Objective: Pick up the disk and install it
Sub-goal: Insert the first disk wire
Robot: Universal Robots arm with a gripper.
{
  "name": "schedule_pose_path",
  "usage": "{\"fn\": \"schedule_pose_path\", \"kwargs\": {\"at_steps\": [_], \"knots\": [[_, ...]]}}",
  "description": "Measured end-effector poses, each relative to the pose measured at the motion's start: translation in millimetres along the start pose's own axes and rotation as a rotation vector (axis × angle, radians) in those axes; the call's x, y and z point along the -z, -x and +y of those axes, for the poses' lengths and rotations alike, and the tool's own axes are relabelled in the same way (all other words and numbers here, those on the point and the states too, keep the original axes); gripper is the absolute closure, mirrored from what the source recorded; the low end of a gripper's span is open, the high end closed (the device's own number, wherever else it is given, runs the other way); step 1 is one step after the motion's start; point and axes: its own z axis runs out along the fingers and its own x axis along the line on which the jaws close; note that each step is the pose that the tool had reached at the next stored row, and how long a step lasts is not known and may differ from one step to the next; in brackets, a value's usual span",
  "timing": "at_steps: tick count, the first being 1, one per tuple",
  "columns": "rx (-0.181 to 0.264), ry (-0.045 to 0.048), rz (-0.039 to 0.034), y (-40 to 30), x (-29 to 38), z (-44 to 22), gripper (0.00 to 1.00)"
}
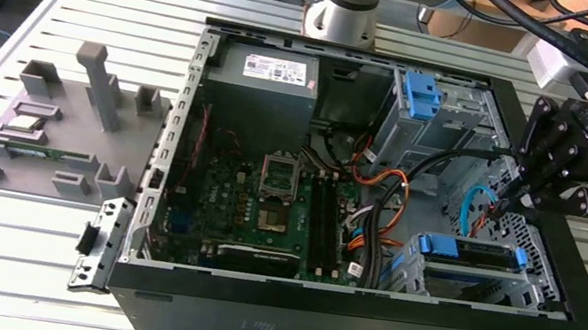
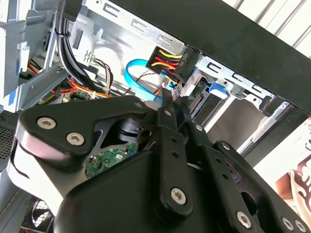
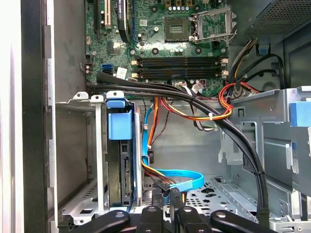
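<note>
Hanging inside the computer case, the hand, pressed together, meets the blue cable amid crowding wires; the disk sits in the bay beside it, at the case's edge.

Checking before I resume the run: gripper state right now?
Gripper: shut. It is high inside the case, by the blue cable, beside the disk in its bay.
</note>
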Motion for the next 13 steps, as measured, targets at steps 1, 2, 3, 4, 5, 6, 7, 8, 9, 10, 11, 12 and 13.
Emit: {"fn": "schedule_pose_path", "kwargs": {"at_steps": [1, 2, 3, 4, 5, 6, 7, 8, 9, 10, 11, 12, 13], "knots": [[0.0, 0.0, 0.0001, 0.0, 0.0, 0.0, 0.8], [0.0, 0.0, 0.0002, 0.0, 0.0, 0.0, 0.8], [0.0, 0.0, 0.0003, 0.0, 0.0, 0.0, 0.8], [0.0, 0.0, 0.0004, 0.0, 0.0, 0.0, 0.8], [0.0, 0.0, 0.0004, 0.0, 0.0, 0.0, 0.8], [0.0, 0.0, 0.0005, 0.0, 0.0, 0.0, 0.82], [0.0, 0.0, 0.0006, 0.0, 0.0, 0.0, 0.89], [0.0, -0.0001, 0.0006, 0.0, 0.0, 0.0, 0.89], [0.0, 0.0, 0.0007, 0.0, 0.0, 0.0, 0.89], [0.0, -0.0001, 0.0008, 0.0, 0.0, 0.0, 0.89], [0.0, 0.0, 0.0009, 0.0, 0.0, 0.0, 0.89], [0.0, 0.0, 0.0009, 0.0, 0.0, 0.0, 0.89], [0.0, 0.0, 0.001, 0.0, 0.0, 0.0, 0.89]]}}
